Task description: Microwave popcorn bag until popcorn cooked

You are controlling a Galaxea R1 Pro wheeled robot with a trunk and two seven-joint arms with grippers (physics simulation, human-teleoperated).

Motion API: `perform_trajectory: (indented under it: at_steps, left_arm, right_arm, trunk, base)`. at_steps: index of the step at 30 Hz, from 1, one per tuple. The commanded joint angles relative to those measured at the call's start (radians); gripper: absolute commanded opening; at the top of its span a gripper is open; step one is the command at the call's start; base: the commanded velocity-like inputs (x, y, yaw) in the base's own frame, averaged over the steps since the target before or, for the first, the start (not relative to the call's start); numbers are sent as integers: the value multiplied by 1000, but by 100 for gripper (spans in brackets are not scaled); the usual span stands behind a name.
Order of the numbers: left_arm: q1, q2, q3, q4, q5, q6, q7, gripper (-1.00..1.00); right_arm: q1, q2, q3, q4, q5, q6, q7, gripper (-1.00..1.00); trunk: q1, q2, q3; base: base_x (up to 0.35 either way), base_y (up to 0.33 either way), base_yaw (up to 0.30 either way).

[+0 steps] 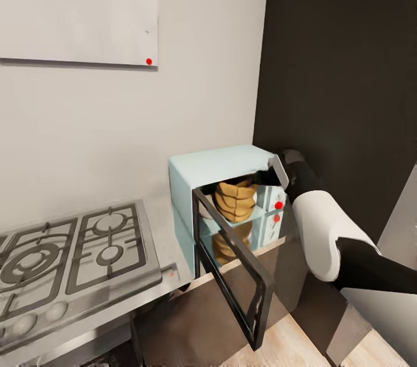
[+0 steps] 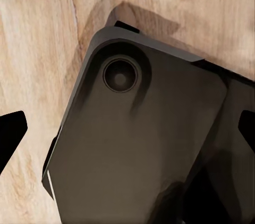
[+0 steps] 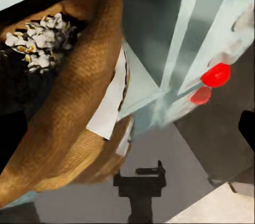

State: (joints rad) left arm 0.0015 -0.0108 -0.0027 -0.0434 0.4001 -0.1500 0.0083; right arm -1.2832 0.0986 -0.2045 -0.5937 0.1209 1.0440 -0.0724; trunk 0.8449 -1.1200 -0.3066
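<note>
Your popcorn bag (image 1: 236, 199) is sitting inside the microwave (image 1: 208, 173), upright behind the door (image 1: 231, 265) that is swinging open toward you, and its reflection is showing in the shiny bench below. The microwave is standing on the bench (image 1: 165, 222), just beside the gas hob (image 1: 69, 257). In the right wrist view the bag is looming close, with white popcorn (image 3: 40, 43) heaped in its mouth and a white label (image 3: 109, 102) on its side. Your right arm (image 1: 324, 234) is reaching beside the microwave's red dot (image 1: 278, 205) — I cannot tell how that hand is set. Your left hand (image 2: 127, 128) is hanging spread wide over the robot's dark base (image 2: 138, 149) and the wooden floor (image 2: 37, 49) — holding nothing.
</note>
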Motion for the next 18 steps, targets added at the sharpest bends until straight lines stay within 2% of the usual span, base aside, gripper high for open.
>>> perform_trajectory:
  at_steps: [1,4,9,11,13,15,18]
  left_arm:
    - [0,-1,0,-1,4,-2,1,100]
    - [0,-1,1,-1,3,-2,1,100]
    - [0,1,1,-1,3,-2,1,100]
    - [0,1,1,-1,4,-2,1,100]
    - [0,1,0,-1,3,-2,1,100]
    - [0,2,0,-1,3,-2,1,100]
    - [0,2,0,-1,4,-2,1,100]
  right_arm:
    - [-1,-9,-7,1,5,3,19,100]
    - [-1,-18,-6,6,8,3,45,100]
    - [-4,-23,1,-6,13,3,49,100]
    - [-4,-27,2,-8,13,1,50,100]
    - [19,-37,4,-1,20,-101,64,100]
    - [64,-44,5,0,42,-156,105,100]
    - [113,-46,5,-5,120,-206,264,100]
  trunk:
    - [0,-1,-1]
    - [0,-1,-1]
    - [0,-1,-1]
    - [0,-1,-1]
    - [0,-1,-1]
    - [0,-1,-1]
    - [0,-1,-1]
  base:
    - [-245,0,0]
    - [-312,0,0]
    - [-328,0,0]
    - [-142,0,0]
    - [-11,0,0]
    - [-3,0,0]
    - [0,0,0]
